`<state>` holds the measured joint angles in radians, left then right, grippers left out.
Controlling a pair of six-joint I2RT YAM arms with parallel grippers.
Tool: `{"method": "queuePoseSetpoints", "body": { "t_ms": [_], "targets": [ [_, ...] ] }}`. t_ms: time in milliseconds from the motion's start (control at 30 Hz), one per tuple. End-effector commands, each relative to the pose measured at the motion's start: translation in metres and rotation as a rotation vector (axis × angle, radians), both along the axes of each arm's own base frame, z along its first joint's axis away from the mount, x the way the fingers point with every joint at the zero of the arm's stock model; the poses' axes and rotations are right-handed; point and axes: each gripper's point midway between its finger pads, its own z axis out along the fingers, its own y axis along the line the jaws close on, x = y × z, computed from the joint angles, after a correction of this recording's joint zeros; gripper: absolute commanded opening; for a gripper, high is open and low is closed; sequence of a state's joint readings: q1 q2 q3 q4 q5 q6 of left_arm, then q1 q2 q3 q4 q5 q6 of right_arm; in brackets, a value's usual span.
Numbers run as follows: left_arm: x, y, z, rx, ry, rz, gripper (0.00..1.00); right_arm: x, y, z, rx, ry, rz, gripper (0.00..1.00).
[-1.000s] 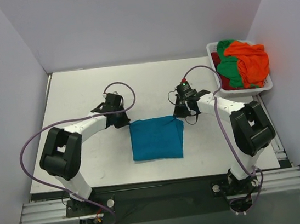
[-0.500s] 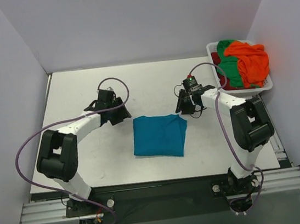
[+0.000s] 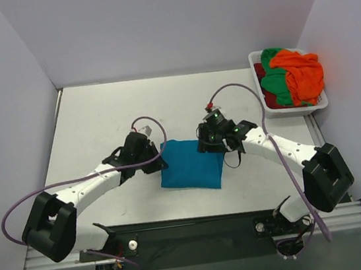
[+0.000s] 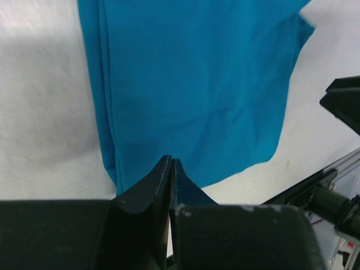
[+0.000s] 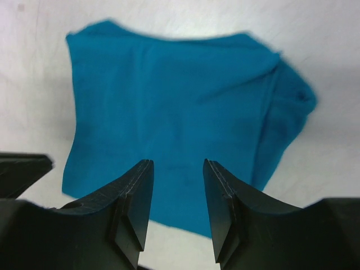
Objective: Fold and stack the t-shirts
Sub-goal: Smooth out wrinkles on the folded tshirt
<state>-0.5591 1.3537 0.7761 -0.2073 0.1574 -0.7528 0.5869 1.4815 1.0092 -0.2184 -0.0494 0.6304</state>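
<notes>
A teal blue t-shirt [image 3: 191, 165] lies folded into a rough square on the white table [image 3: 98, 119]. My left gripper [image 3: 151, 157] sits at its left edge near the far corner. In the left wrist view the teal t-shirt [image 4: 191, 84] fills the frame beyond the left gripper [image 4: 170, 160], whose jaws are pressed together with no fabric seen between them. My right gripper [image 3: 209, 141] hangs over the shirt's far right corner. In the right wrist view it [image 5: 178, 163] stands open above the teal t-shirt [image 5: 169, 101], gripping nothing.
A white basket [image 3: 297, 110] stands at the table's far right corner. It holds a bright orange shirt [image 3: 302, 72], a green one [image 3: 275, 86] and a dark red one [image 3: 260, 71] in a heap. Grey walls close in the table on three sides.
Both arms pulled away from the shirt's far corners, then swung back in over it. The left gripper opened and shut again; the right gripper opened. The shirt shifted slightly right.
</notes>
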Motion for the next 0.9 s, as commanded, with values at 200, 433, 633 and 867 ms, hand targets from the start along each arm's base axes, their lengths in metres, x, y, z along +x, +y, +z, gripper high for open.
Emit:
{"method": "queuePoseSetpoints", "body": {
  "t_ms": [200,433,633,867],
  "targets": [
    [-0.062,-0.007,-0.058,-0.011,0.118,-0.035,0.06,-0.074,0.004,-0.065,-0.027,0.133,0.024,0.41],
    [-0.077,0.011,-0.081,0.046,0.170,-0.017,0.06,-0.096,-0.019,-0.101,-0.070,0.196,-0.002,0.41],
    [-0.058,0.019,-0.034,0.064,0.057,0.009,0.43,-0.092,-0.027,-0.094,-0.048,0.181,-0.018,0.41],
    [-0.026,0.047,-0.010,0.065,0.007,0.071,0.70,-0.086,-0.023,-0.084,-0.020,0.166,-0.005,0.41]
  ]
}}
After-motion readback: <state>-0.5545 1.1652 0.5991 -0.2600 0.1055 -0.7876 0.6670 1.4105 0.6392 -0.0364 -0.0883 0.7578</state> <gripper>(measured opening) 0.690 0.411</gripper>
